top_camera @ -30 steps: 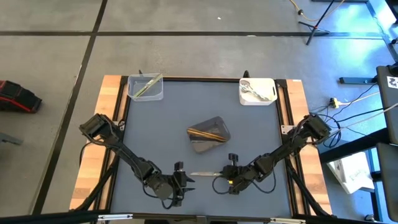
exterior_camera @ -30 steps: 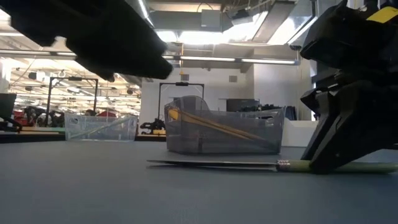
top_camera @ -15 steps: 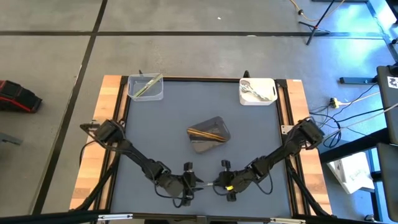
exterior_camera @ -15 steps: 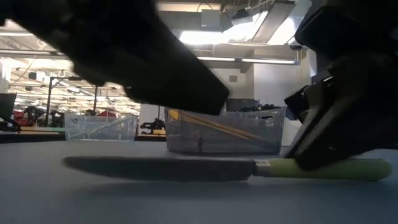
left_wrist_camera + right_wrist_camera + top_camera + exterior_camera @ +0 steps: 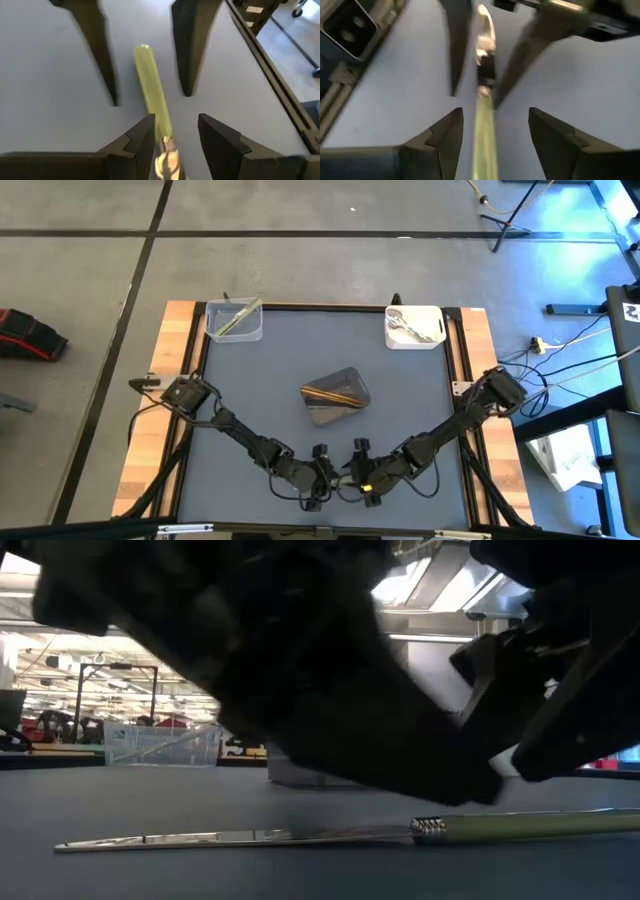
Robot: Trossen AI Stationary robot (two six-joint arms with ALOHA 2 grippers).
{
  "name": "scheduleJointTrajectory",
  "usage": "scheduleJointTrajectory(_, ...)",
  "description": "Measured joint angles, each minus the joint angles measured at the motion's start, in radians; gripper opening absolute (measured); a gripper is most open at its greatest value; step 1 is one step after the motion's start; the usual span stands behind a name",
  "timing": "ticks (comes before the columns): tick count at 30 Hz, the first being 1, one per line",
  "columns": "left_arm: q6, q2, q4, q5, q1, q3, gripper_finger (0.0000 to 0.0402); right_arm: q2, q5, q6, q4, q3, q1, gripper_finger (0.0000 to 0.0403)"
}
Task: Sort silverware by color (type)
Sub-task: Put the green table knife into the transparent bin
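A pale-green-handled knife (image 5: 300, 834) lies flat on the grey table near its near edge. My left gripper (image 5: 325, 472) and my right gripper (image 5: 356, 472) face each other over it, both open. In the left wrist view the left fingers (image 5: 175, 125) stand on either side of the knife (image 5: 150, 90) where handle meets blade. In the right wrist view the right fingers (image 5: 495, 115) stand on either side of the handle (image 5: 485, 127). I see no touch. The gold pieces lie in the dark grey tub (image 5: 336, 395).
A clear tub (image 5: 234, 320) with green-handled knives stands at the far left corner. A white tub (image 5: 414, 326) with silver pieces stands at the far right corner. The dark grey tub is at the table's middle. Bare table lies between the tubs and the grippers.
My left gripper has gone toward the table's right edge, up to the knife, and now stands around it. My right gripper has brought the knife a little toward the near edge, and the knife now lies on the table.
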Motion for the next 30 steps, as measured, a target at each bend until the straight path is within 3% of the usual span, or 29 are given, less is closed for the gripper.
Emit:
scheduleJointTrajectory(4, 0.000, 0.037, -0.018, 0.000, 0.013, 0.045, 0.0145, -0.049, 0.014, 0.062, -0.171, 0.035, 0.001, 0.0210)
scheduleJointTrajectory(10, -0.008, 0.082, -0.179, -0.041, 0.009, 0.124, 0.0146, -0.071, 0.026, 0.138, -0.292, 0.036, 0.020, 0.0202)
scheduleJointTrajectory(16, 0.019, 0.084, -0.222, -0.067, -0.006, 0.135, 0.0127, -0.072, 0.041, 0.140, -0.305, 0.036, 0.049, 0.0198)
scheduleJointTrajectory(24, 0.024, 0.085, -0.260, -0.107, -0.009, 0.136, 0.0042, -0.073, 0.046, 0.140, -0.310, 0.036, 0.046, 0.0198)
scheduleJointTrajectory(30, 0.049, 0.078, -0.261, -0.114, -0.022, 0.135, 0.0041, -0.077, 0.055, 0.145, -0.311, 0.036, 0.046, 0.0198)
